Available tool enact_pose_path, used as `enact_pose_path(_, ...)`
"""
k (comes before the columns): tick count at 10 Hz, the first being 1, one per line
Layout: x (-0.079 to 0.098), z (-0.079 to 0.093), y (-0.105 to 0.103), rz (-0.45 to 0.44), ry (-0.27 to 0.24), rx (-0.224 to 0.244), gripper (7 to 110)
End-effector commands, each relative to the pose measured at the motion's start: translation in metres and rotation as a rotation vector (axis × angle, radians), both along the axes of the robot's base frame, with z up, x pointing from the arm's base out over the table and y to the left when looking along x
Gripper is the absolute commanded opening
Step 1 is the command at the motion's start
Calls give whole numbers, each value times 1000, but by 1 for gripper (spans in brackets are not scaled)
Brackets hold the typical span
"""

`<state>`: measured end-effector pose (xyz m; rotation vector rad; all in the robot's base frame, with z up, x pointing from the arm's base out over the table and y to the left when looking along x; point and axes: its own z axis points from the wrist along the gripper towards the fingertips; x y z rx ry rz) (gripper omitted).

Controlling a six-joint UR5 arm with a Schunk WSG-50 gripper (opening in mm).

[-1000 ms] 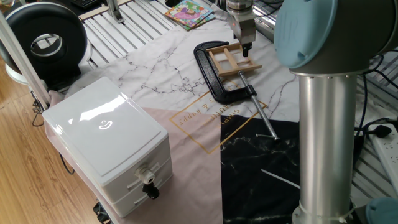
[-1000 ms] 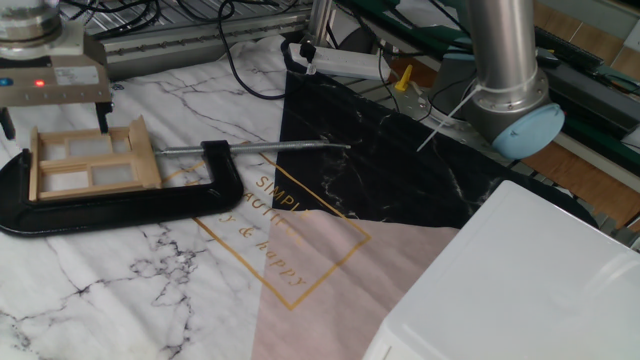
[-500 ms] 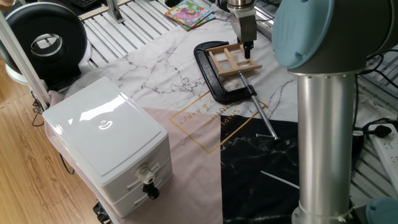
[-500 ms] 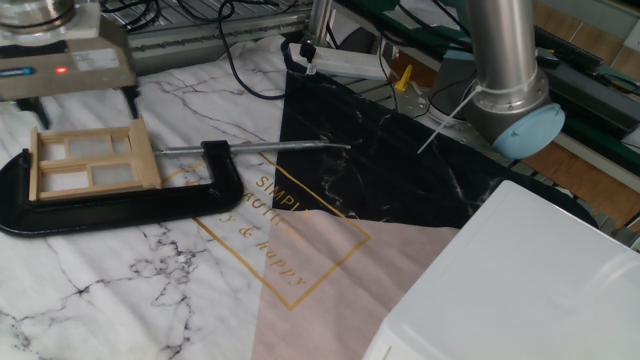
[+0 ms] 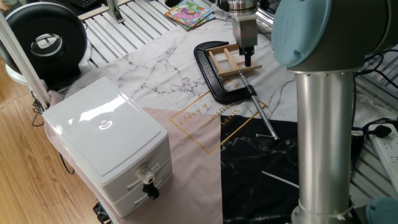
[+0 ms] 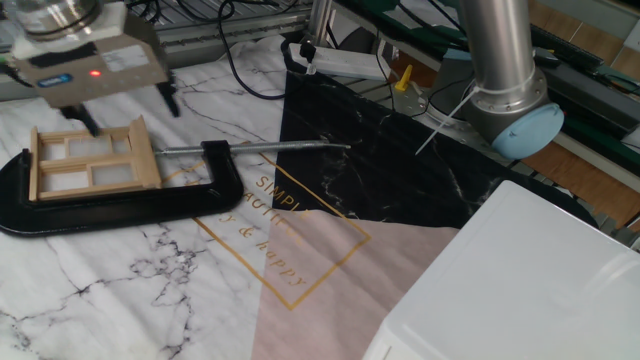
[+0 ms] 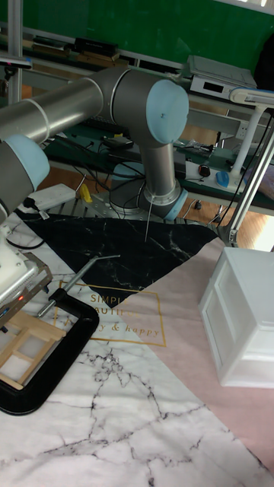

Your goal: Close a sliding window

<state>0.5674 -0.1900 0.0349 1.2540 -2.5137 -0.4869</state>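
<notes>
Tool [image 6: 127, 112] open above sliding window [image 6: 92, 160]

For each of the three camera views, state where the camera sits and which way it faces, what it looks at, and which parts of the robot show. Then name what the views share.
One fixed view: high beside the arm's base, looking across the table; grey arm column large at right, gripper over the sliding window.
The other fixed view: opposite side, looking back toward the base; gripper at top left, shoulder joint top right.
Tall fixed view: high above the table edge, facing the arm; whole arm arches overhead.
Shared: the sliding window held in the black C-clamp, and the white drawer box.
</notes>
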Motion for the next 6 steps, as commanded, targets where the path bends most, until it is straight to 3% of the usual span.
enact_pose_path(1, -16, -7, 19, -38, 17, 50, 88)
enact_pose_path(6, -31, -16, 8, -40, 43, -3, 88)
